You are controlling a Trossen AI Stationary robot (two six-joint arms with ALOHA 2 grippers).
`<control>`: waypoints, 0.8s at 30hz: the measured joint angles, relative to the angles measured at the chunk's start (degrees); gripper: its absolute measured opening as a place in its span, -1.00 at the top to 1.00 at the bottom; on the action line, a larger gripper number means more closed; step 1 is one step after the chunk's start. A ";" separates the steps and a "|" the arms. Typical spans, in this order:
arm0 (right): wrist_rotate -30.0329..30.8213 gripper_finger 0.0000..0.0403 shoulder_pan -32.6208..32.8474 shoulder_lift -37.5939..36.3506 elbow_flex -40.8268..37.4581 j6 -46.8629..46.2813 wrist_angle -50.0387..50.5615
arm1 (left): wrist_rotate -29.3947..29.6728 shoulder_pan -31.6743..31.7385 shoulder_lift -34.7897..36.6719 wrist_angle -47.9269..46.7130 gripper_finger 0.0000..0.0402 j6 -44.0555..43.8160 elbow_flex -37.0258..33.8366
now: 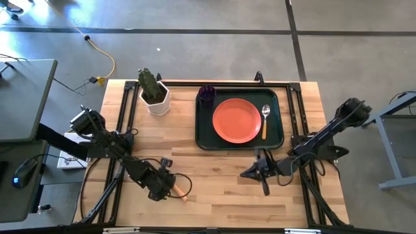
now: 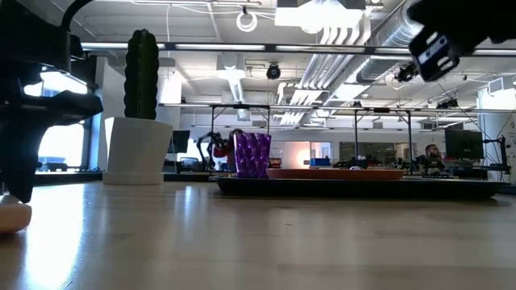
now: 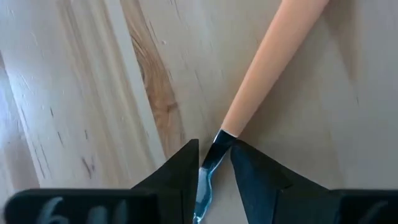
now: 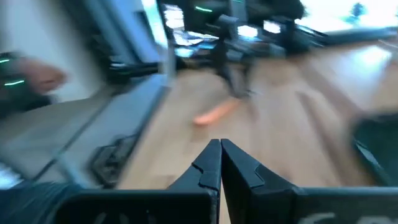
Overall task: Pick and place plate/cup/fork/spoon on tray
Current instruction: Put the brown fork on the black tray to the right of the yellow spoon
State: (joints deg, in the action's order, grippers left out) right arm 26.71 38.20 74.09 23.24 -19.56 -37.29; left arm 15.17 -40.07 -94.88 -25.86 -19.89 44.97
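The fork (image 3: 267, 62) lies on the wooden table near its front left, orange-tan handle pointing away from my left gripper (image 3: 214, 158), which is shut on it; both also show in the high view, the gripper (image 1: 168, 186) and the fork (image 1: 177, 190). The orange-red plate (image 1: 237, 120), the spoon (image 1: 265, 119) and the dark purple cup (image 1: 207, 94) sit in the dark green tray (image 1: 203, 130) at the back centre. My right gripper (image 1: 250, 173) is shut and empty just in front of the tray; its own view shows the shut fingers (image 4: 219, 155). My left gripper pinches the fork's silver metal neck (image 3: 217, 144), just past where the orange-tan handle ends, between its two fingertips. The fingers come from above, slanting down, and lie roughly along the fork. The handle (image 2: 10, 216) rests on the table.
A white pot with a green cactus (image 1: 153, 94) stands at the back left, left of the tray. Bare wood lies between the two grippers in the table's front half. Black frame rails (image 1: 123, 110) run along the table's left and right sides.
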 joint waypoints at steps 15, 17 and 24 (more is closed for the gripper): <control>-6.63 1.00 -1.28 11.45 3.92 8.07 -10.64 | 7.54 5.66 -0.18 12.79 0.88 0.91 2.37; -1.87 1.00 -1.63 11.49 7.23 9.15 -4.66 | 8.08 6.68 -0.14 12.73 0.91 2.72 3.94; 4.68 0.81 -2.48 12.71 26.46 15.28 29.78 | 11.59 9.89 -0.52 12.59 0.94 3.68 9.01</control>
State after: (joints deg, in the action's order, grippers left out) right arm 31.40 35.73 86.80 49.70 -4.27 -7.51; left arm 26.76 -30.18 -95.41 -13.27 -16.21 53.98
